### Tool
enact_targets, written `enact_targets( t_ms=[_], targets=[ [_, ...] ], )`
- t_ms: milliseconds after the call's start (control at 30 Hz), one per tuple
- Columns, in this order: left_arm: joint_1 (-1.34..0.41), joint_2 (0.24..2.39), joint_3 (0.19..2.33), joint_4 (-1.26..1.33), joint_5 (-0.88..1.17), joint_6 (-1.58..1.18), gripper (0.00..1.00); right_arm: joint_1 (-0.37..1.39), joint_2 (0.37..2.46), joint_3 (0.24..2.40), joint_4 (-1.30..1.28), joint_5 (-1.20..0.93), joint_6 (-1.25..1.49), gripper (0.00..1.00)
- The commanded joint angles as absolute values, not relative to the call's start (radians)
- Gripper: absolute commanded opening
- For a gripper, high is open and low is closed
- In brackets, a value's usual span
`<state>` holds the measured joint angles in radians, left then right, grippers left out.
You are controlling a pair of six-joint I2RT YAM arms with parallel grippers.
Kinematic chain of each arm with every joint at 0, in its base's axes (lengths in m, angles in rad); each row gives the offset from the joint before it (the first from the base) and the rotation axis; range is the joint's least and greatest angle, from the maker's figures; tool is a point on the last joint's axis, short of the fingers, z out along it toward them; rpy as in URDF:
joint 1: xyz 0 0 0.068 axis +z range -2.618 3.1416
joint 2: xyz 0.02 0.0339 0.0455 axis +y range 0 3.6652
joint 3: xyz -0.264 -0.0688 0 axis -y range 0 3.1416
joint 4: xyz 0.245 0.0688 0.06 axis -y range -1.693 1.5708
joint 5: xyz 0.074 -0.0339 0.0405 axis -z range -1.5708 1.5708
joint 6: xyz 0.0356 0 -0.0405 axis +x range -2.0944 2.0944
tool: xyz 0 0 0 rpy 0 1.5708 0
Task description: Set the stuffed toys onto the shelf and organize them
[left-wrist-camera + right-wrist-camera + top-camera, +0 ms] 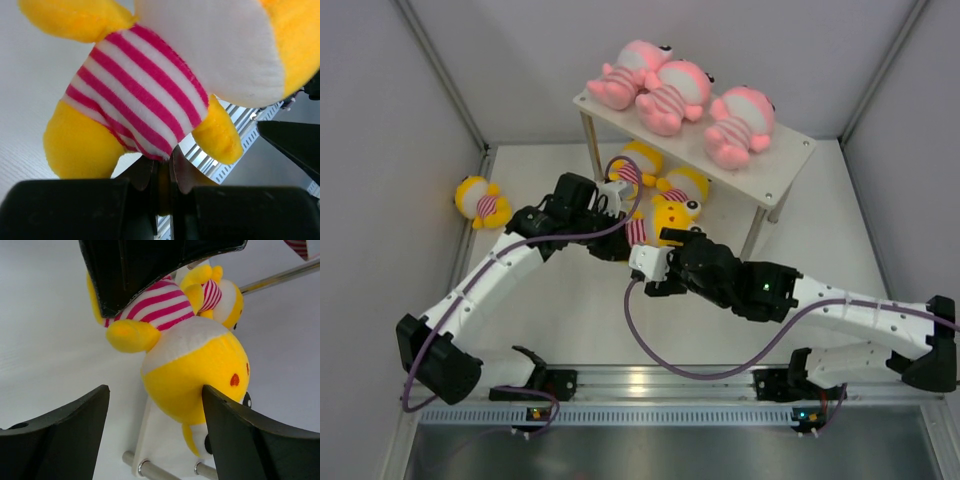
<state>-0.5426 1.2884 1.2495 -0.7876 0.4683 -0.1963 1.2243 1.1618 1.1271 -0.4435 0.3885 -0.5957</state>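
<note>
Evidently a handover: the left end effector (161, 172) pinches the yellow stuffed toy (670, 215) by its striped shirt at the top view's centre, just below the shelf (788, 160), probably so the right end effector (154, 390), spread wide around its head, can take it.

A white tabletop (570, 330) is boxed in by pale grey panel walls (370, 150) on three sides (left, back, right), with slim metal posts (442, 75) at the far corners. An aluminium rail (650, 378) runs along the near edge. The light is soft and even.
</note>
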Motion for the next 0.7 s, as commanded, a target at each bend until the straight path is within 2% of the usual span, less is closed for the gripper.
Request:
enact_targets(
  t_ms=[0, 400, 500, 567, 633, 667],
  targets=[
    [-0.540, 1.252, 1.269, -0.784, 0.567, -0.187, 0.00, 1.250, 1.207, 1.101, -0.302, 0.514, -0.707, 0.75],
    [-0.540, 1.229, 1.258, -0.785, 0.785, -0.133, 0.00, 1.252, 1.282, 1.059, -0.166, 0.543, -0.887, 0.76],
    [-0.540, 1.226, 1.258, -0.785, 0.856, -0.120, 0.00, 1.250, 1.293, 1.045, -0.140, 0.535, -0.917, 0.72],
    [-0.538, 1.221, 1.255, -0.790, 0.876, -0.112, 0.00, 1.250, 1.305, 1.045, -0.129, 0.538, -0.919, 0.64],
    [-0.540, 1.213, 1.252, -0.795, 0.881, -0.106, 0.00, 1.249, 1.312, 1.039, -0.118, 0.563, -0.920, 0.39],
    [-0.540, 1.213, 1.252, -0.801, 0.874, -0.100, 0.00, 1.250, 1.313, 1.034, -0.111, 0.575, -0.920, 0.21]
  ],
)
